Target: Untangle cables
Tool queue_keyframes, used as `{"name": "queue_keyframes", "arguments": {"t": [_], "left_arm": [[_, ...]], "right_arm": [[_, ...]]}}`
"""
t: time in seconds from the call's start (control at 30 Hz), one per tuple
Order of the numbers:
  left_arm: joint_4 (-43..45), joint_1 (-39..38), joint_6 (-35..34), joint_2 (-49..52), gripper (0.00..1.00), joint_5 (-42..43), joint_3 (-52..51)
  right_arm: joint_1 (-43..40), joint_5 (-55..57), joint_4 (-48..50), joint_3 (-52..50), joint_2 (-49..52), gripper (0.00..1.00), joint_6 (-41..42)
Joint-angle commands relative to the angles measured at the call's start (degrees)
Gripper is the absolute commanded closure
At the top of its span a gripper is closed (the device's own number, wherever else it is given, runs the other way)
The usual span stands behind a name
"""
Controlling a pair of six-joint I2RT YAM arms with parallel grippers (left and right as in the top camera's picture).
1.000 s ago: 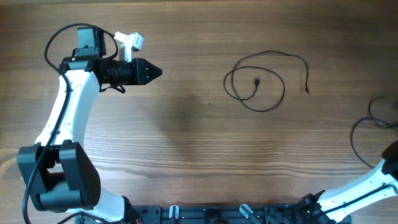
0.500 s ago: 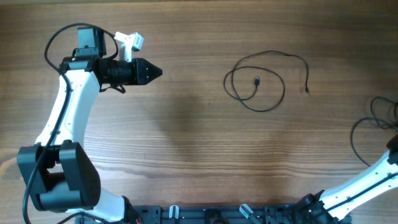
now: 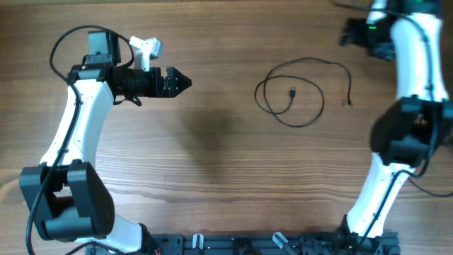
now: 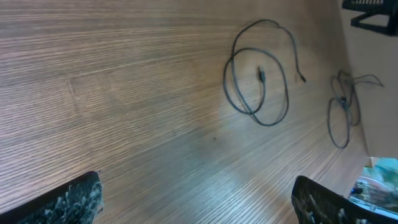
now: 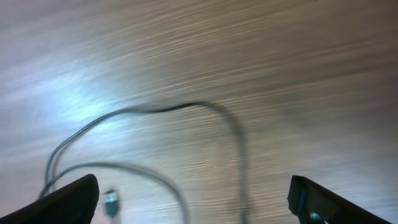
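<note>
A thin black cable (image 3: 291, 95) lies in loose overlapping loops right of the table's middle, one plug (image 3: 292, 92) inside the loop and one end (image 3: 349, 103) trailing right. The left wrist view shows it (image 4: 257, 81) far ahead, with a second thin tangled cable (image 4: 341, 107) beyond it. My left gripper (image 3: 181, 82) is open and empty, well left of the loops; its fingertips (image 4: 74, 199) frame bare wood. My right gripper (image 3: 350, 33) hovers open at the far right, above the cable's arc (image 5: 168, 109) and plug (image 5: 111, 200), both blurred.
The right arm (image 3: 414, 106) rises from the front edge and stands over the table's right side, hiding what lies under it. A white part (image 3: 146, 48) sticks out of the left wrist. A dark rail (image 3: 269, 244) runs along the front edge.
The left jaws have opened; that arm stayed in place. The right arm swung from the lower right corner up to the far right of the table. The looped cable has not moved.
</note>
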Motion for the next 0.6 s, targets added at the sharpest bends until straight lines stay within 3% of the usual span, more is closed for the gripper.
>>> {"name": "queue_keyframes", "arguments": {"t": [0.0, 0.17, 0.37, 0.57], "left_arm": [[0.13, -0.17, 1.11, -1.22, 0.0, -6.73, 0.15], [0.79, -0.15, 1.14, -1.22, 0.0, -10.38, 0.15], [1.88, -0.07, 2.21, -1.22, 0.0, -14.62, 0.13], [7.69, 0.33, 2.6, -1.2, 0.0, -14.58, -4.96]], "right_arm": [[4.2, 9.31, -2.34, -0.59, -0.61, 0.0, 6.67], [8.85, 14.45, -4.48, -3.65, -0.63, 0.0, 13.9], [12.22, 13.4, 3.82, -7.28, -3.89, 0.0, 7.15], [15.63, 19.19, 12.7, -20.87, -15.04, 0.0, 4.0]]}}
